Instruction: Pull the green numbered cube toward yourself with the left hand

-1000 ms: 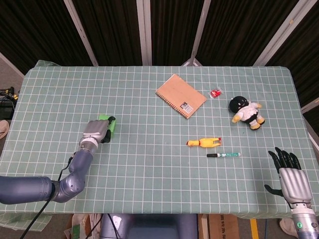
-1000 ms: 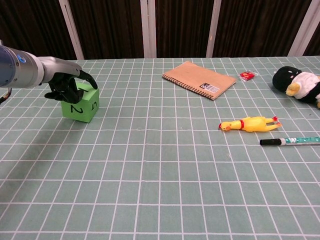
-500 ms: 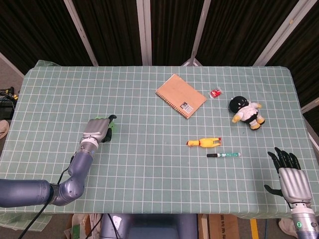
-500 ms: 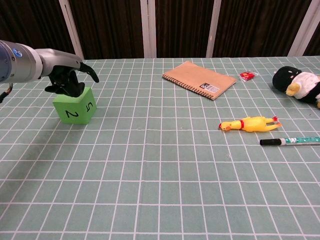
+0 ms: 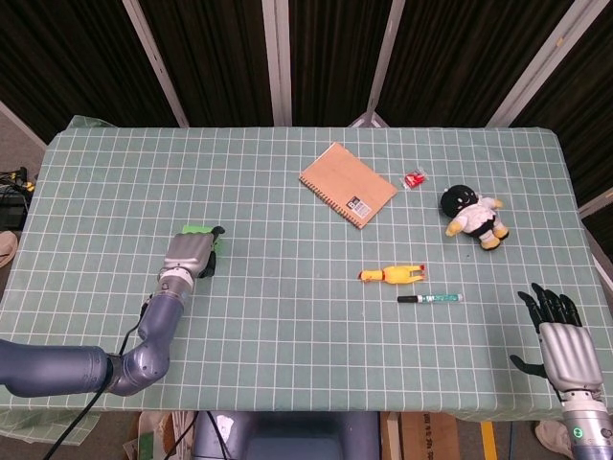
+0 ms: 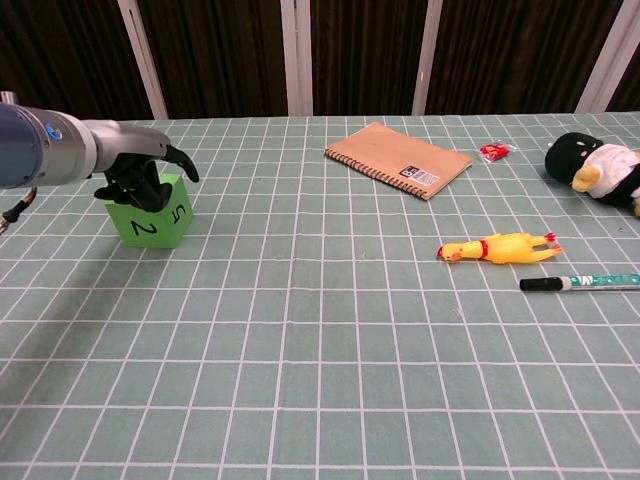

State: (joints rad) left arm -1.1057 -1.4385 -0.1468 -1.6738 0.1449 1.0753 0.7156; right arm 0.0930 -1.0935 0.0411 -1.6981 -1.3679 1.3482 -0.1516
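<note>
Left hand (image 6: 140, 170) covers most of green cube (image 6: 152, 215).

A: Where is the cube (image 6: 151, 212)?
B: On the table's (image 5: 287, 316) left half. The notebook (image 5: 347, 184) lies toward the rear edge; the pen (image 5: 430, 298) lies before the rubber chicken (image 5: 391, 274), toward the right edge.

The table (image 6: 330, 350) wore a matt green cloth with a white grid, lying smooth. The green numbered cube (image 6: 153, 215) looked matt, soft-edged like foam, with black printed digits. The left hand (image 6: 140, 170) had a brushed grey metal back and dark matt fingers; the right hand (image 5: 560, 345) looked alike. The brown spiral notebook (image 6: 398, 160) had a dull kraft-paper cover. The yellow rubber chicken (image 6: 500, 246) shone slightly. The black-and-white plush toy (image 6: 600, 168) looked fuzzy.
</note>
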